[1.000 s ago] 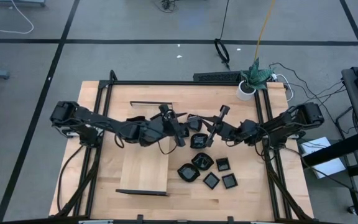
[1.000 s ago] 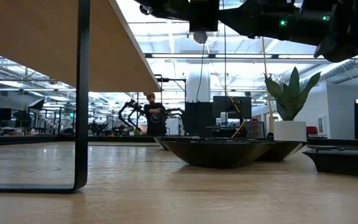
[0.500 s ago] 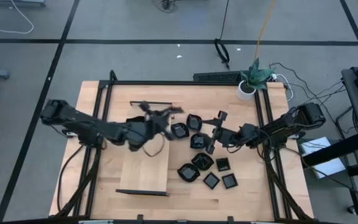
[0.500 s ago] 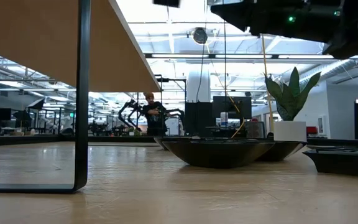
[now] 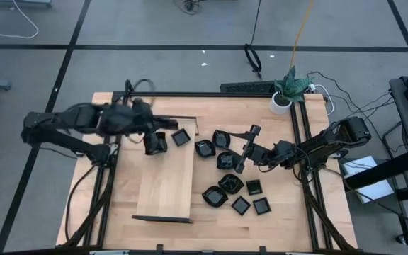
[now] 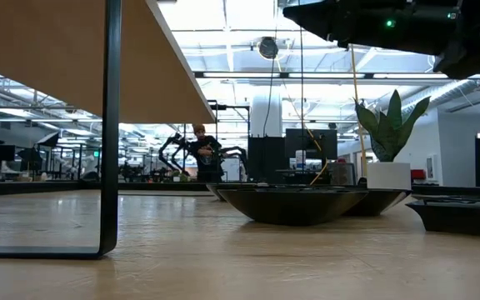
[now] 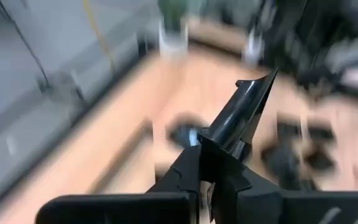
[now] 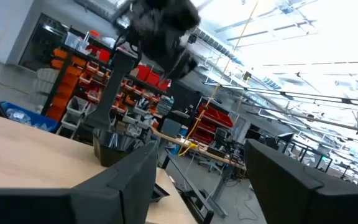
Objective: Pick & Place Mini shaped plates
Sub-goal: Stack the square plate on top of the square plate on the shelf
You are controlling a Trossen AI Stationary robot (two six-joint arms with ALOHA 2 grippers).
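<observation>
My left gripper [image 5: 168, 139] is shut on one small black plate [image 5: 181, 137] over the far end of the pale wooden board [image 5: 165, 177]. The left wrist view shows this plate [image 7: 244, 109] edge-on, sticking out past the fingers. Several more black plates [image 5: 227, 161] rest flat on the table right of the board; in the low view they [image 6: 294, 204] sit on their bases. My right gripper [image 5: 241, 151] hovers over these plates, and its wrist view shows it [image 8: 201, 177] open and holding nothing. My left gripper pinches the plate's rim [image 7: 221, 138] between its two fingers [image 7: 188, 165]. The plate stands edge-on in the hold and reaches out beyond the fingertips. It is clear of the board and the table.
The board is a raised shelf on a black frame; its underside [image 6: 57, 50] and one leg [image 6: 111, 125] fill the low view's left. A potted plant [image 5: 287, 88] stands at the far right corner. A person [image 6: 205, 154] stands far off in the room.
My left gripper has swung away from the plate cluster toward the table's left edge, carrying one black plate, and now sits over the board's far end. My right gripper has stayed over the plates.
</observation>
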